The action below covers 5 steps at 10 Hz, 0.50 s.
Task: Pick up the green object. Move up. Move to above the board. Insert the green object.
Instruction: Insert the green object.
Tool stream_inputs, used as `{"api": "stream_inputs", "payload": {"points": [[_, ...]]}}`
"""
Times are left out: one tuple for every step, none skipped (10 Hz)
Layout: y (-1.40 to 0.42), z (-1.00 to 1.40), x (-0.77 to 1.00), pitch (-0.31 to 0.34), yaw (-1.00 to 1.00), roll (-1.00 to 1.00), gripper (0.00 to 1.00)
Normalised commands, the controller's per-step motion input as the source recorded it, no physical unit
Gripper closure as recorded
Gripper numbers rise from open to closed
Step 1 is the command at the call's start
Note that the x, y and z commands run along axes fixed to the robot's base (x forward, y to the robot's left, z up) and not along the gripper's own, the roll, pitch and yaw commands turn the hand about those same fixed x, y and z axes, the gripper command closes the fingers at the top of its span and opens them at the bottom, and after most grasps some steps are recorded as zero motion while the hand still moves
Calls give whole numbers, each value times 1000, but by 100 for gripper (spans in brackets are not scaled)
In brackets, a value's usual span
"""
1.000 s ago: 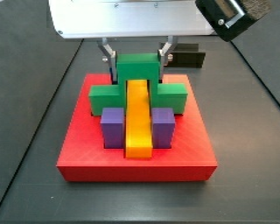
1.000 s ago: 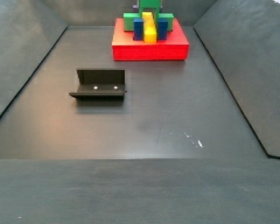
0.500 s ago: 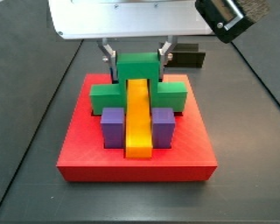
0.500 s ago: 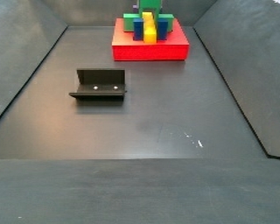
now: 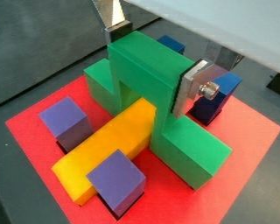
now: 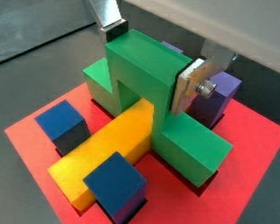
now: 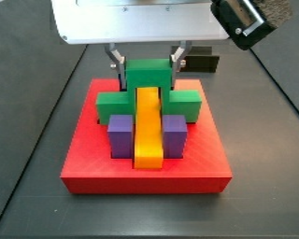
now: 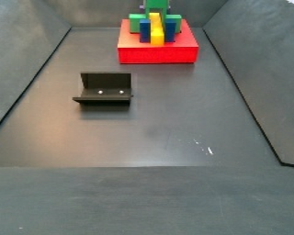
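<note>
The green object straddles the long yellow bar on the red board, with its wide bar low between the blocks. My gripper hangs over the board's far half, shut on the green object's raised cube. In both wrist views a silver finger presses each side of that cube. Purple blocks and blue blocks flank the yellow bar. In a side view the board sits far back with the green object on it.
The fixture stands on the dark floor left of centre, well in front of the board. A dark blackish block lies just behind the board, beside my right finger. Sloping dark walls bound the floor on both sides.
The green object and my gripper have sunk slightly toward the board. The grip looks the same.
</note>
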Motion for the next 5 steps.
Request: {"api": "stream_inputs", "payload": {"points": [[14,-34,100,0,0,84,100],[143,0,51,0,0,0,100],[120,0,23,0,0,0,100],[23,0,0,0,0,46,100],[0,-23,0,0,0,79,100]]}}
